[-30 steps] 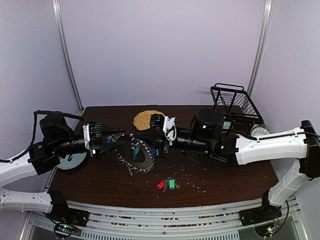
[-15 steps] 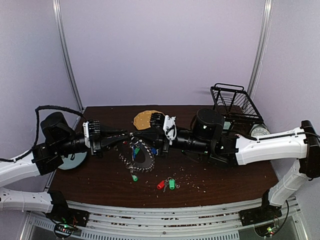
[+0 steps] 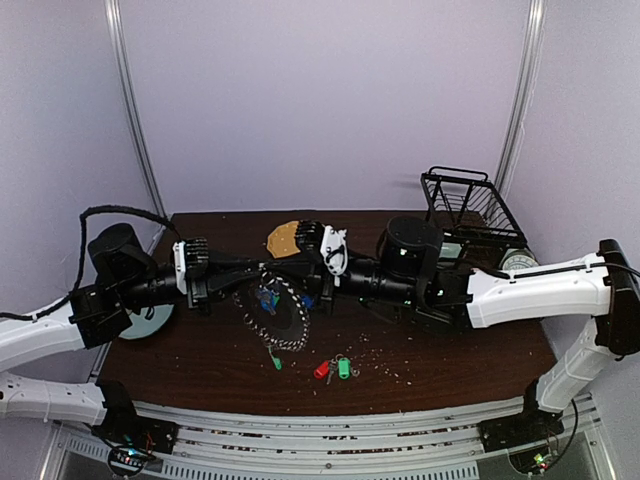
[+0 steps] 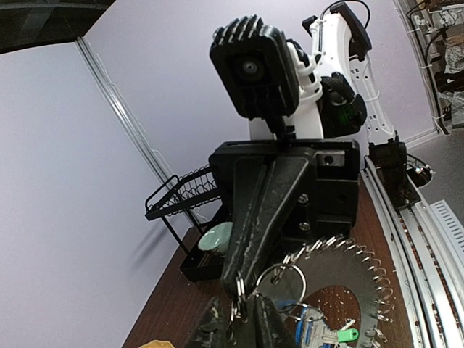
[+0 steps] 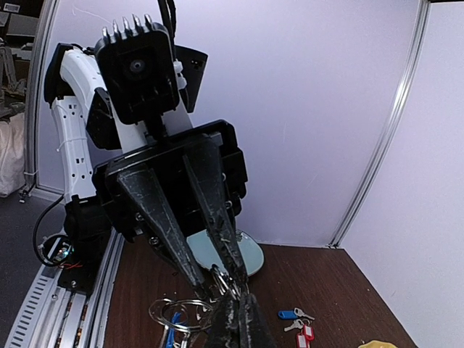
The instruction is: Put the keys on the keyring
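Note:
The keyring [image 3: 273, 312], a large wire ring fringed with small split rings, hangs tilted between both grippers above the table. My left gripper [image 3: 258, 268] is shut on its rim from the left. My right gripper [image 3: 303, 278] is shut on it from the right. In the left wrist view my jaws [image 4: 245, 320] pinch small split rings on the keyring [image 4: 348, 279]; blue- and green-tagged keys [image 4: 326, 335] hang from it. In the right wrist view my jaws [image 5: 237, 313] meet the left fingers [image 5: 161, 217] at the rings. A green-tagged key [image 3: 276, 361] dangles lowest. Red [image 3: 321, 369] and green [image 3: 344, 368] keys lie on the table.
A yellow-orange plate [image 3: 283, 238] lies behind the grippers. A pale blue plate [image 3: 150, 321] sits under the left arm. A black wire rack [image 3: 465, 205] stands at the back right. Blue and red tagged keys [image 5: 296, 322] lie on the table. Crumbs dot the wood.
The keyring still hangs between the grippers. My left gripper moved right and up; the green-tagged key swung lower toward the front.

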`<move>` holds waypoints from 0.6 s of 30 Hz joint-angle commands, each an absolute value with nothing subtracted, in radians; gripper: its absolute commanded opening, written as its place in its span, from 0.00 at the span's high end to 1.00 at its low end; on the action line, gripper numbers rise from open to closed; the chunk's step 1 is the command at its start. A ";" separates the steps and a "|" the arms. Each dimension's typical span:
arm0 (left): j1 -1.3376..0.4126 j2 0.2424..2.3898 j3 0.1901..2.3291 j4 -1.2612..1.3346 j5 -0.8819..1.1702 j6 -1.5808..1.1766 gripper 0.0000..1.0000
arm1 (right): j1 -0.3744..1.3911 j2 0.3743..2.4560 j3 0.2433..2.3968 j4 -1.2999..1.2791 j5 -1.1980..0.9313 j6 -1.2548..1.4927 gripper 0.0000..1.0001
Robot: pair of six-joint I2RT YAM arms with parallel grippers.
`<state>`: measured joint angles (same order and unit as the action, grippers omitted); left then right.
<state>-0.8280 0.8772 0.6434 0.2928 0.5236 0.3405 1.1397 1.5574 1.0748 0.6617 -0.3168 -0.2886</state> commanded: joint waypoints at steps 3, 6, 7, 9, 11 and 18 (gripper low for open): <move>-0.826 0.888 0.655 0.334 0.517 0.322 0.87 | 1.142 1.566 1.129 0.720 -0.294 -0.229 1.00; -0.825 0.889 0.655 0.324 0.498 0.331 0.84 | 1.141 1.562 1.127 0.723 -0.285 -0.230 1.00; -0.825 0.890 0.655 0.316 0.488 0.338 0.82 | 1.141 1.562 1.127 0.722 -0.284 -0.232 1.00; -0.826 0.891 0.655 0.308 0.461 0.345 0.82 | 1.142 1.560 1.124 0.723 -0.286 -0.235 1.00; -0.826 0.893 0.655 0.307 0.442 0.349 0.83 | 1.142 1.558 1.121 0.726 -0.287 -0.237 1.00; -0.825 0.900 0.657 0.296 0.422 0.357 0.87 | 1.141 1.548 1.115 0.727 -0.284 -0.244 1.00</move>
